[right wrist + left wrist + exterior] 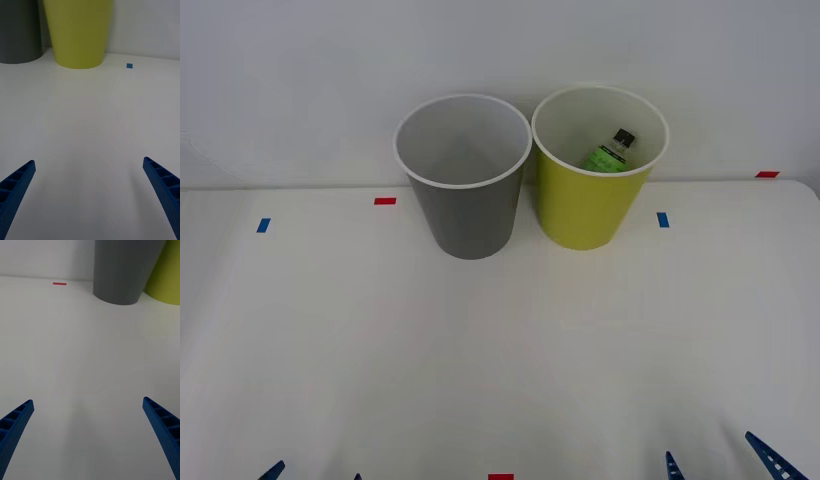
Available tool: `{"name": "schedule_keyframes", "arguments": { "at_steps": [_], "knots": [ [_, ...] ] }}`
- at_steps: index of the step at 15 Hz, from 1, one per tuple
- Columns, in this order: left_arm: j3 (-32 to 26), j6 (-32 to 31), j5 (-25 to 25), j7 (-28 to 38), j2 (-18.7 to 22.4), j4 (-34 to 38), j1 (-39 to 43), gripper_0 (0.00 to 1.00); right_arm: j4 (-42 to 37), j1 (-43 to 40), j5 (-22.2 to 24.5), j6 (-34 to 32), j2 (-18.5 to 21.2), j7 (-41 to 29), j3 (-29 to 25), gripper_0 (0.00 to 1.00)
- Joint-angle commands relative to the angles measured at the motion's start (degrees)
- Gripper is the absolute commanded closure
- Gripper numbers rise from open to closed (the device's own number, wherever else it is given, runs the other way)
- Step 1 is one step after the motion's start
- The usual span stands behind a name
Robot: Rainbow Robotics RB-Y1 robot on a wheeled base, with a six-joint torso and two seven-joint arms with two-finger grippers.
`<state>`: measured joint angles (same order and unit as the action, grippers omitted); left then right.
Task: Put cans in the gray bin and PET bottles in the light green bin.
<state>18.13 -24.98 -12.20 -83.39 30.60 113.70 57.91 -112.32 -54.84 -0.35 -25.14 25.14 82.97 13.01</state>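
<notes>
So the small clear plastic bottle with the bright green label and black screw cap (pixel 610 152) is already sitting inside the round yellow-green plastic bin with the white rim (pixel 588 205), leaning with its cap up toward the far wall. Right next to it, nearly touching on the robot's left, is the matching round gray plastic bin with the white rim (pixel 470 215), and from what I can see its inside looks empty.

Both arms are pulled way back at the near edge of the white table (pixel 480 360). The right claw (pixel 89 195) is spread wide with nothing in it, and the left claw (pixel 88 435) is the same, wide and empty.

The relation that matters: both bins are straight ahead and well apart from either claw. The green bin lines up in front of the right claw, the gray one in front of the left. I don't spot any can or other bottle out on the table, so my guess is the sorting is basically done, or waiting on a new item.
</notes>
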Motion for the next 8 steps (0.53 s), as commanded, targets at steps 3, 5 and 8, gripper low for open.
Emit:
{"name": "schedule_keyframes", "arguments": {
  "at_steps": [3,5,8],
  "knots": [
    [0.2,0.0,0.2,-0.6,0.0,-1.7,0.9,0.0,0.0,0.0,0.0,0.0,0.0,0.0,0.0,0.0],
    [0.3,0.0,0.2,-0.7,-0.4,-1.7,1.3,0.0,0.0,0.0,0.0,0.0,0.0,0.0,0.0,0.0],
    [0.4,-0.1,0.3,-1.0,-0.6,-1.7,1.3,0.0,0.0,0.0,0.0,0.0,0.0,0.0,0.0,0.0]
  ]
}}
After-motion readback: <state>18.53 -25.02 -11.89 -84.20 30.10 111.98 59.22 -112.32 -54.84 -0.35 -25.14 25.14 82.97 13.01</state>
